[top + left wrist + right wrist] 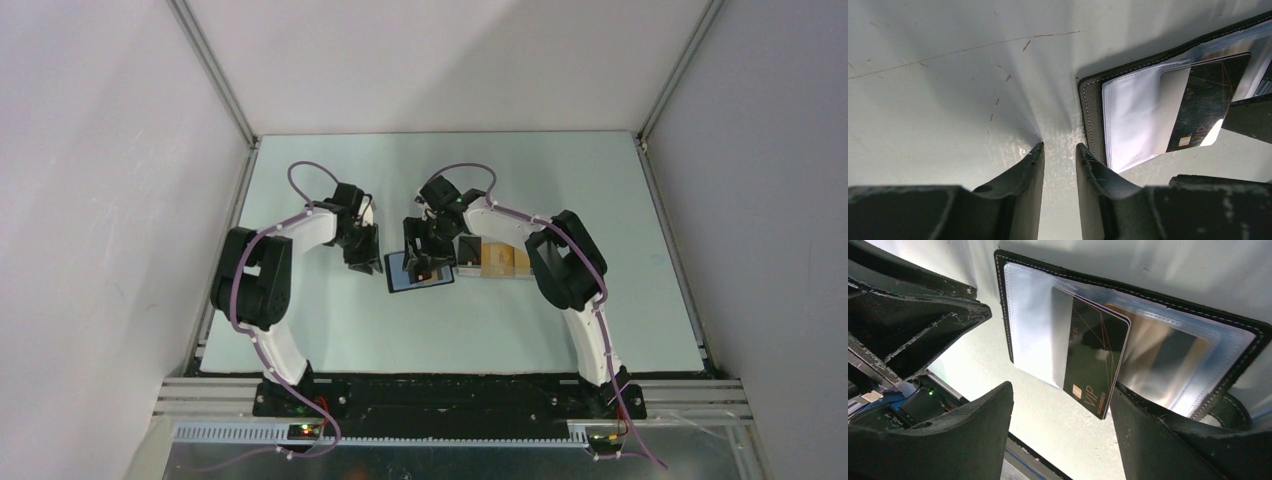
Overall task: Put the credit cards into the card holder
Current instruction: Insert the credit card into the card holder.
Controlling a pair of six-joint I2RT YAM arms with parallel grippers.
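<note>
With the black credit card [1093, 355] partly inside the open card holder [1030, 315], its free end framed by the spread, empty right end effector [1060, 390], push it squarely home while the narrowly parted, empty left end effector [1059, 147] beside the holder steadies it on the surface [948, 100].

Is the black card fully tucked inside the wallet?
No, the black card sticks out past the clear sleeve of the card holder.
</note>
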